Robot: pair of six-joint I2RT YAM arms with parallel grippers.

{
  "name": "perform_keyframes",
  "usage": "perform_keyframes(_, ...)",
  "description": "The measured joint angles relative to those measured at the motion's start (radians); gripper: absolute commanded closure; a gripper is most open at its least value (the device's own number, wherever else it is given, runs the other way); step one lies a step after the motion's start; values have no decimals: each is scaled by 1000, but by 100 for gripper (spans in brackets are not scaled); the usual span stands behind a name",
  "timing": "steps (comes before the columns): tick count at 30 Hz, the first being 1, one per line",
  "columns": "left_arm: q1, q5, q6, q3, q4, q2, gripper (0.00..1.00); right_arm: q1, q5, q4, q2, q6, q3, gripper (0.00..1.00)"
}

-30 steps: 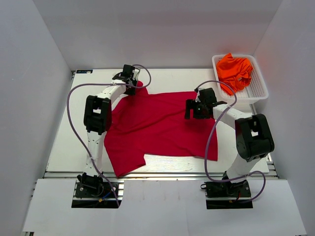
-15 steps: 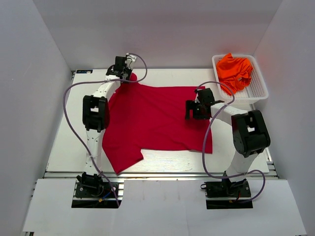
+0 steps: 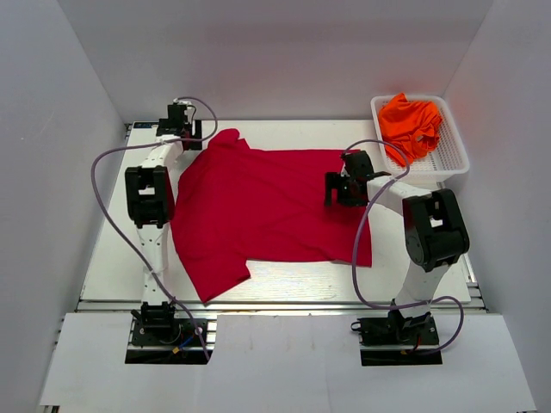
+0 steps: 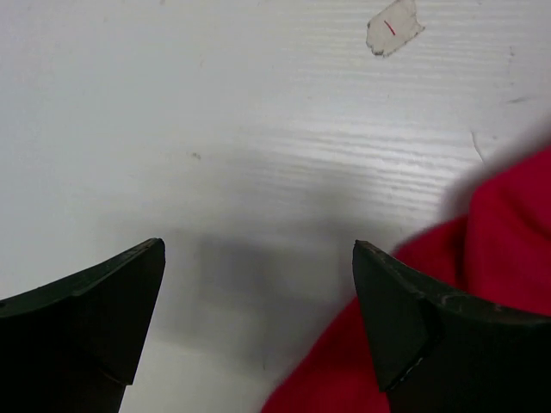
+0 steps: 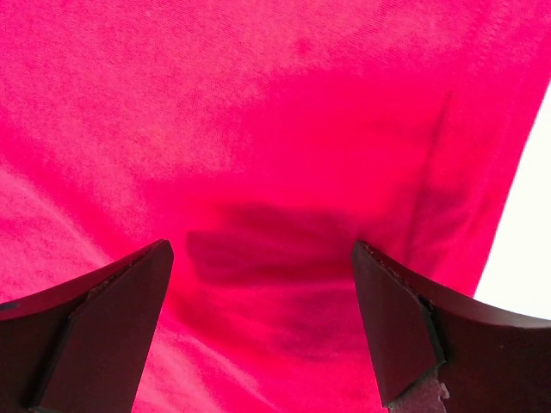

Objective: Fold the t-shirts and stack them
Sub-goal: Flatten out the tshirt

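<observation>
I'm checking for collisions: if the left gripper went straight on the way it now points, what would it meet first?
Probably the bare white table: the left gripper has its open fingers framing it, with the crimson t-shirt edge beside one finger. How far off is unclear.

A white surface (image 3: 112, 249) fills the floor of the white-walled cell. A red t-shirt (image 3: 267, 206) lies spread flat across its middle, covering most of it. One sleeve reaches toward the far left corner and the other toward the near edge. The straight hem lies to the right. Bare strips of the surface show along the left side, the far edge and the near edge. A white mesh basket (image 3: 458, 146) stands at the far right corner, apart from the shirt. A small dark sticker (image 3: 147, 126) sits at the far left corner. Near the far sleeve, a pale scrap of tape (image 4: 393, 27) with a red mark is stuck flat.
</observation>
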Motion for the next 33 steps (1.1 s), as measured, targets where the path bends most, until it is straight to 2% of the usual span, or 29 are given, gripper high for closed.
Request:
perform_keyframes(3,2,0,-29,-95,-6,-92,0,-1,14,-14,-6,3,0,10)
perform_keyframes(7,-7,10,-39,-97,-17,-150,0,-3,24,-21,-14,11,0,10)
perform_keyframes(11,-9,90,-64,-119,-43,-178,0,-13,49,-39,-26,37,0,10)
perform_keyframes(18,-21,258,-123,-402,-37,-256,0,-62,39,-58,-72,103,-78,13)
perform_keyframes(22,-29,341,-139,-419,-64,-258,0,-96,57,-115,-172,134,-182,28)
perform_keyframes(23,-33,355,-142,-418,-66,-261,0,-104,65,-143,-207,136,-212,16)
perform_keyframes(24,-35,367,-145,-418,-69,-265,0,-110,61,-174,-242,141,-241,11)
perform_keyframes(28,-45,415,-143,-418,-71,-290,0,-118,22,-298,-348,119,-285,11)
perform_keyframes(33,-71,465,-140,-419,-74,-323,0,-108,-104,-269,-375,76,-209,11)
